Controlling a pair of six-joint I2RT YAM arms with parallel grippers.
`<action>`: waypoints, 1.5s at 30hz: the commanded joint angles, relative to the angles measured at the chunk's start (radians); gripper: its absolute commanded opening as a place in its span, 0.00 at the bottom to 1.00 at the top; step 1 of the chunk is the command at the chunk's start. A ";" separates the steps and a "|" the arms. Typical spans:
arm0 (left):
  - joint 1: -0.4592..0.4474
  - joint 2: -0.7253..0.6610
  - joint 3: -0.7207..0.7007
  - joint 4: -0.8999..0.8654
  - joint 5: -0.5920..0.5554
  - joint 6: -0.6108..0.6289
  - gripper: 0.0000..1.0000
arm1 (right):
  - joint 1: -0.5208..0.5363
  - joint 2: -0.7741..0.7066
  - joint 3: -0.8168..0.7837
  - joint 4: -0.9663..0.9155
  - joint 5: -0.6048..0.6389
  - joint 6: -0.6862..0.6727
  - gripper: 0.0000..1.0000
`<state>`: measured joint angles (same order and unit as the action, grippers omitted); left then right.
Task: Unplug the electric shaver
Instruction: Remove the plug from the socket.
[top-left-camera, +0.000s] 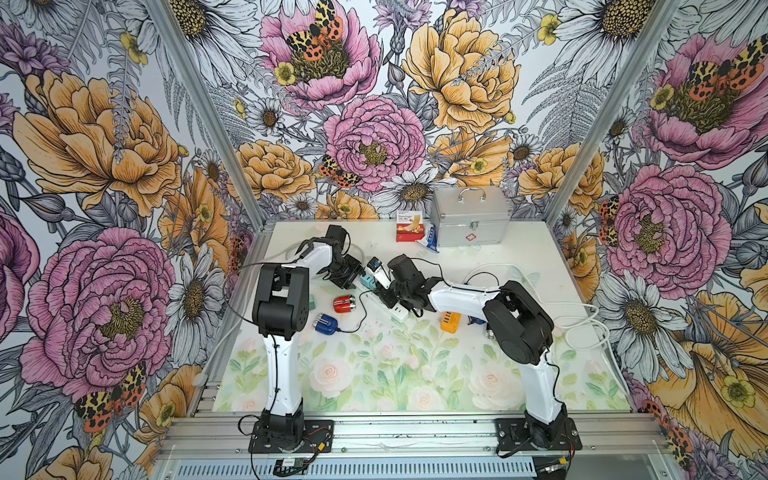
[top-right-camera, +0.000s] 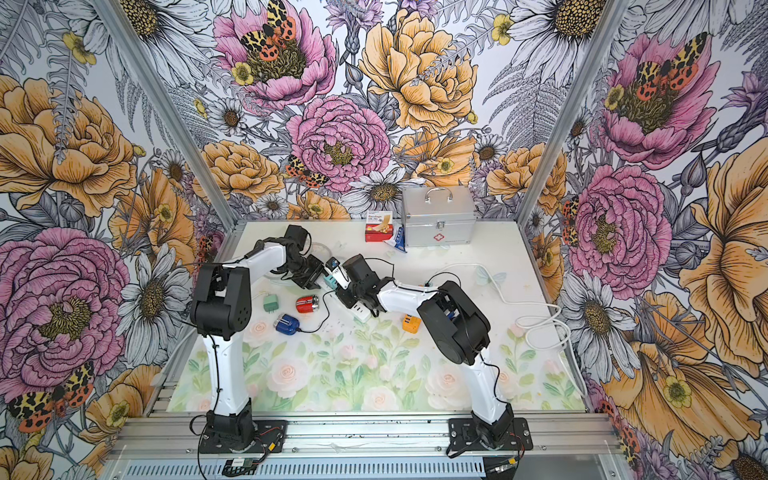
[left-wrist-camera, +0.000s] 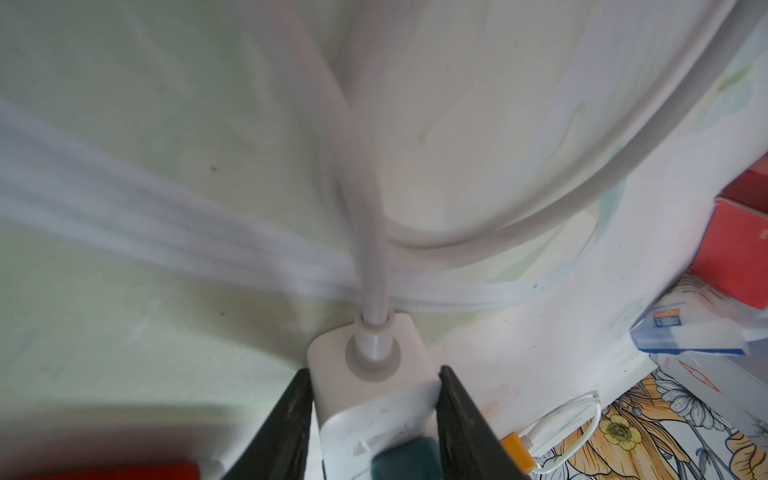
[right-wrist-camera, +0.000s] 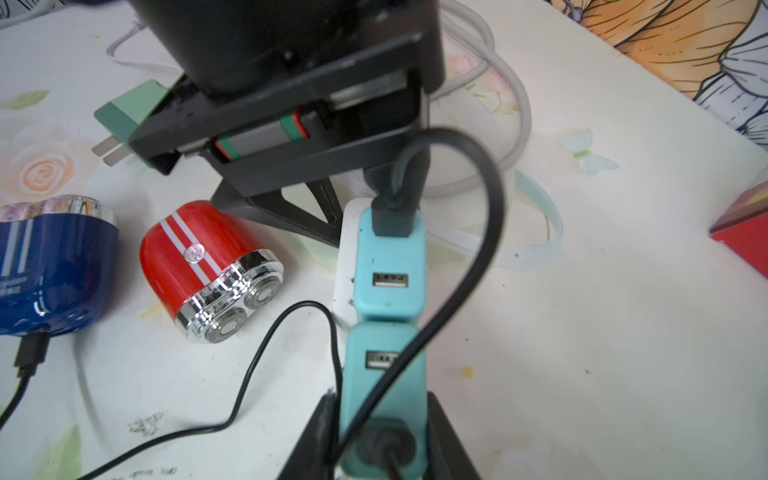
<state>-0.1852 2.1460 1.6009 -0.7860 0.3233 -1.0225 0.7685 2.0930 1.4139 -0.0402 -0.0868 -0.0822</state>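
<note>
The blue electric shaver (top-left-camera: 325, 324) (right-wrist-camera: 54, 266) lies left of centre with a thin black cable (right-wrist-camera: 257, 365) plugged into its end. A red shaver (top-left-camera: 344, 303) (right-wrist-camera: 195, 257) lies beside it; I see no cable on it. Two teal USB adapters sit on the white power strip (top-left-camera: 395, 309) (right-wrist-camera: 344, 257). My right gripper (right-wrist-camera: 382, 436) is shut on the nearer teal adapter (right-wrist-camera: 384, 382), with black cable running between the jaws. A black plug sits in the farther adapter (right-wrist-camera: 390, 270). My left gripper (left-wrist-camera: 376, 399) is shut on the strip's end (left-wrist-camera: 365, 386), where its white cord (left-wrist-camera: 370, 257) comes out.
A loose green adapter (top-right-camera: 271, 302) lies left of the red shaver and an orange one (top-left-camera: 451, 322) under my right forearm. A silver case (top-left-camera: 469, 220) and a red bandage box (top-left-camera: 409, 230) stand at the back. White cord (top-left-camera: 582, 316) coils at the right.
</note>
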 joint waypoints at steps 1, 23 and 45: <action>-0.030 0.050 -0.013 -0.009 -0.012 -0.004 0.35 | 0.053 -0.072 0.011 0.025 0.068 -0.077 0.10; -0.041 0.061 -0.009 -0.008 -0.021 -0.001 0.33 | 0.061 -0.106 -0.015 0.021 0.030 -0.023 0.08; -0.050 0.083 0.015 -0.007 -0.021 -0.011 0.32 | 0.001 -0.108 -0.024 0.028 -0.168 0.173 0.08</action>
<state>-0.2104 2.1574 1.6238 -0.8101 0.3229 -1.0218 0.7395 2.0575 1.3880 -0.0708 -0.1463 0.0517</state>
